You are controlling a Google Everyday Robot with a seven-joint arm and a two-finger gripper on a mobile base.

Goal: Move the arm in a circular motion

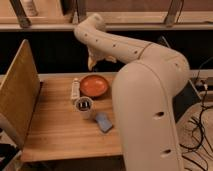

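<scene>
The cream-white arm (145,85) of thick rounded segments with small dark dots fills the right half of the camera view. It bends at an elbow (90,25) near the top middle and comes down to a pale yellowish gripper (93,62). The gripper hangs above the far edge of the wooden table (55,130), just behind the orange bowl (94,85). It holds nothing that I can see.
On the table are a white tube (75,89), a cup with dark contents (84,106) and a blue sponge (104,121). A wooden board (19,95) stands upright at the table's left edge. A counter shelf (45,22) runs behind. Cables (197,125) lie at right.
</scene>
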